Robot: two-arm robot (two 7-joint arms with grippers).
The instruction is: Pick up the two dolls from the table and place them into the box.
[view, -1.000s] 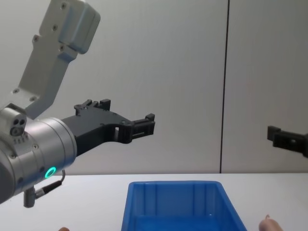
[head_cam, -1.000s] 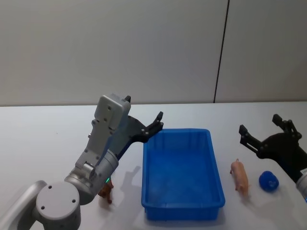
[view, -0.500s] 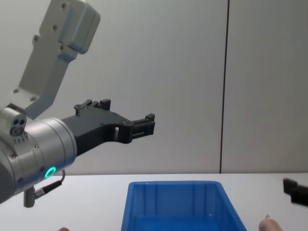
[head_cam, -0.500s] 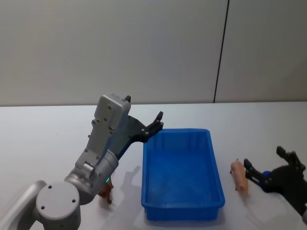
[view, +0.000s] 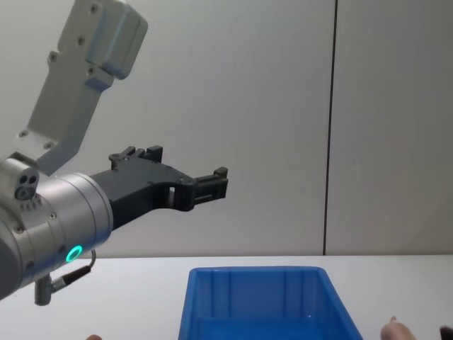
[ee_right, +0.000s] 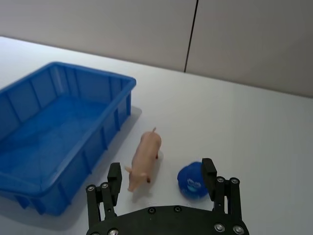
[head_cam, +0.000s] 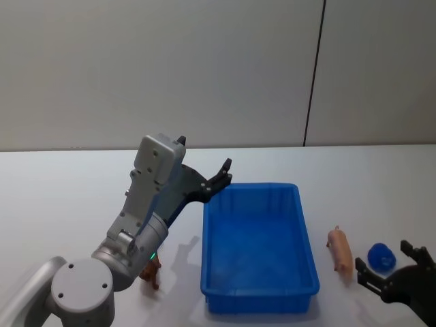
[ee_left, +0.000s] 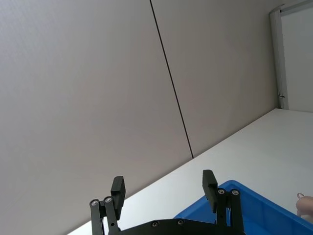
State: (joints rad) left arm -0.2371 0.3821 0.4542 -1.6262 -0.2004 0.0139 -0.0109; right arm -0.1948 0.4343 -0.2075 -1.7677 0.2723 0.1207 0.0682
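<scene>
White worktop (head_cam: 68, 204), grey wall (head_cam: 170, 68) behind; blue box (head_cam: 252, 185) empty. Right gripper (ee_right: 161, 166) low, jaws spread, pale doll (ee_right: 145, 154) lying lengthwise just ahead of the gap, nearer one side, a blue lump (ee_right: 192, 180) ahead of the other: best centre on the doll's body and close across its width, clear of the lump. Left gripper (ee_left: 163, 180) raised, jaws spread above the box's corner; brown doll (head_cam: 151, 272) far beneath and behind them.

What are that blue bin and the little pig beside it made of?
The bin looks like moulded plastic: uniform blue, slight sheen, ribbed walls. The pig seems smooth plastic or rubber, evenly pink-tan with a soft shine; which one, I cannot tell.
</scene>
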